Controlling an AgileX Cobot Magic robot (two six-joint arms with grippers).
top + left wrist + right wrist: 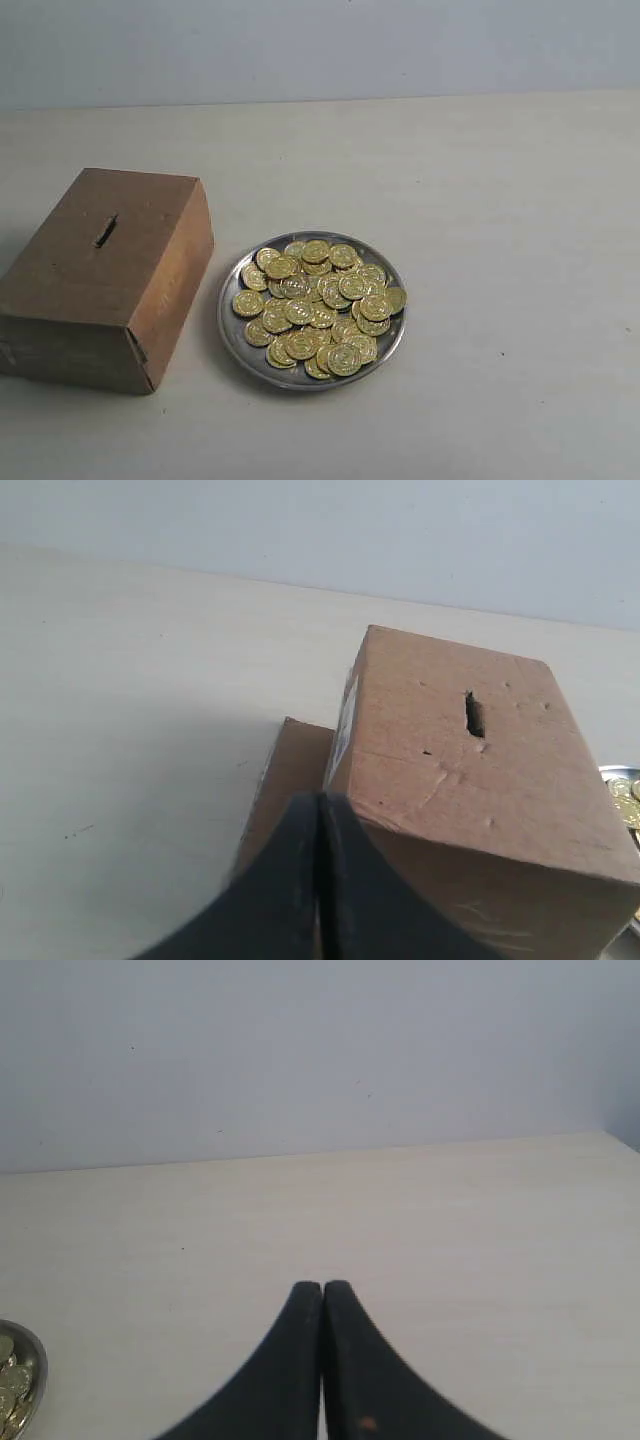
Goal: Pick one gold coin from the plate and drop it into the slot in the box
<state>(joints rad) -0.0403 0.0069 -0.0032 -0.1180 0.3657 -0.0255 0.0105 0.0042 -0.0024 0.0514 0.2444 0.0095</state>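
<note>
Exterior view: gold coins [318,305] lie heaped in the round silver metal plate [300,384], just beside the brown cardboard box [100,280], its dark slot [105,231] on top. Left tool [320,810] and right tool [322,1292] sit pinched together, empty; picking and dropping both remain, I'd judge.

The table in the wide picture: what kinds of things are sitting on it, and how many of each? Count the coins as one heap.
cardboard box: 1
silver plate: 1
heap of gold coins: 1 (the coins overlap too much to count singly)
Total: 3
</note>
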